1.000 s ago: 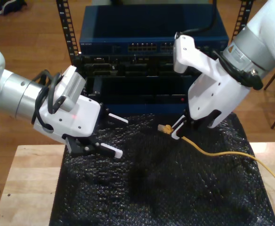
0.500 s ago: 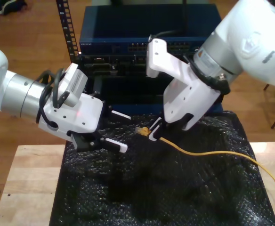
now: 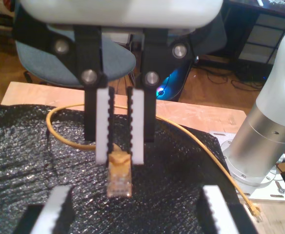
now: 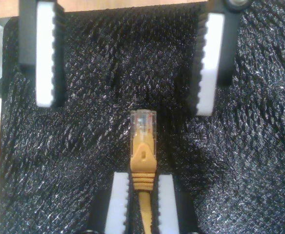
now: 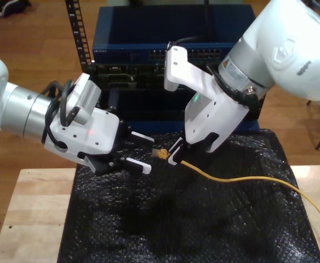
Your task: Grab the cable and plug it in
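Cable (image 5: 242,179) is clamped just behind its plug (image 4: 143,121) in my second gripper (image 4: 141,181), jaws shut tight on it. Over the last second we carried it toward the exterior view's left, above the black mat (image 5: 204,230). The plug now sits right at my first gripper (image 3: 135,200), whose jaws stand wide apart and hold nothing. We read this as a handover or regrasp about to happen; plugging into the switch (image 5: 149,33) is not yet done.
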Controlling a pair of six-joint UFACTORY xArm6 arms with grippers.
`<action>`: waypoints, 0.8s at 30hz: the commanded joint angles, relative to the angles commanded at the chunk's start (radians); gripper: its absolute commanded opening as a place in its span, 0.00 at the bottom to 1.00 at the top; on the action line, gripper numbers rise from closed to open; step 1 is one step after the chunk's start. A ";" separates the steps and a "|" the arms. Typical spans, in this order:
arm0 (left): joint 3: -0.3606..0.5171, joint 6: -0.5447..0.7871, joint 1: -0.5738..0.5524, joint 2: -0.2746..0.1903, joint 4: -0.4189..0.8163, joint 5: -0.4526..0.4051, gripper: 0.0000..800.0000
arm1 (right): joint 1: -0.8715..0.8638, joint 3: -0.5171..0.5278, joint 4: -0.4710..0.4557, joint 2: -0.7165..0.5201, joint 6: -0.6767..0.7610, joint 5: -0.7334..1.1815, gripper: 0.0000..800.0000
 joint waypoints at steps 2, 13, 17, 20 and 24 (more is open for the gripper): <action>0.002 -0.002 0.000 0.000 -0.002 0.000 0.61 | 0.000 0.000 0.000 0.000 0.002 0.000 0.01; 0.006 0.025 0.000 0.000 -0.038 0.002 0.57 | 0.009 -0.005 0.000 0.015 0.012 0.000 0.01; 0.008 0.057 0.002 -0.002 -0.038 0.002 0.57 | 0.009 -0.014 0.000 0.018 0.012 0.002 0.01; 0.008 0.072 0.003 -0.003 -0.038 0.002 0.57 | 0.008 -0.014 0.000 0.020 0.018 0.003 0.01; 0.008 0.084 0.003 -0.003 -0.038 0.002 0.57 | 0.008 -0.014 0.000 0.021 0.023 0.005 0.01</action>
